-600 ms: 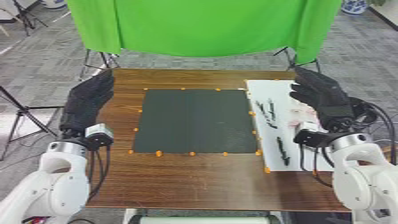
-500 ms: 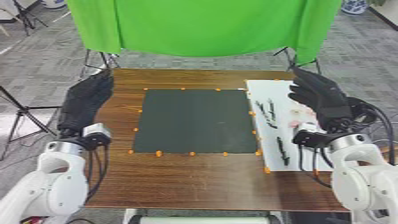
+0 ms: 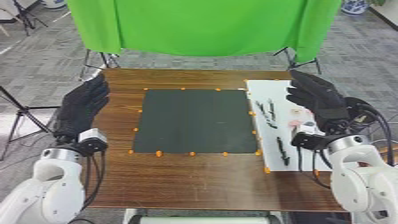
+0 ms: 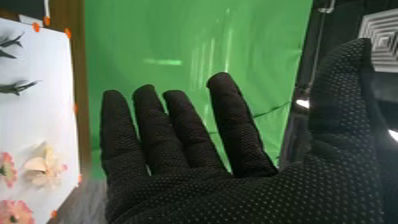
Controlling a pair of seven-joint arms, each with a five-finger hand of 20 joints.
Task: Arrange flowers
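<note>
Right hand (image 3: 317, 97) is up near the white sheet (image 3: 266, 90), and I've got it released: fingers straight, thumb spread wide, nothing in its grasp. On that sheet lie my flowers, a cream bloom (image 4: 43, 167) and pink blooms (image 4: 16, 211), plus dark leafy sprigs (image 3: 282, 150). Left hand (image 3: 82, 102), fingers extended, hovers left of the dark mat (image 3: 195, 120).

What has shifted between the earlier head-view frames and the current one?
Both hands moved slightly: the left hand drew back toward the robot and a little to its left, while the right hand edged a little to the left. Nothing was taken hold of or let go. The pink flowers, dark sprigs, white sheet and dark mat stayed put.
</note>
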